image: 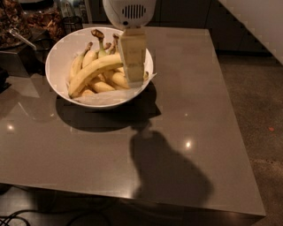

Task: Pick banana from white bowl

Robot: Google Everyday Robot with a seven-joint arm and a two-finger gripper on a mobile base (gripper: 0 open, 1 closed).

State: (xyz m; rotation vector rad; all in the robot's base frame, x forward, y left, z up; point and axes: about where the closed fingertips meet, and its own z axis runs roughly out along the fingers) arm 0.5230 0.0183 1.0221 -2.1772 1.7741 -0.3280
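The white bowl (56, 66) stands at the back left of the grey table and holds several bananas on crinkled white paper. The banana (90, 73), the longest one, lies on top, slanting from lower left to upper right. My gripper (135, 78) hangs from the white arm housing (129, 11) over the right side of the bowl, its pale fingers (132, 55) reaching down to the right end of the banana. That end of the banana is hidden behind the fingers.
The grey table (190, 110) stretches to the front and right of the bowl. Dark containers with dried stuff (26, 22) stand at the back left. The floor (261, 114) lies to the right of the table's edge.
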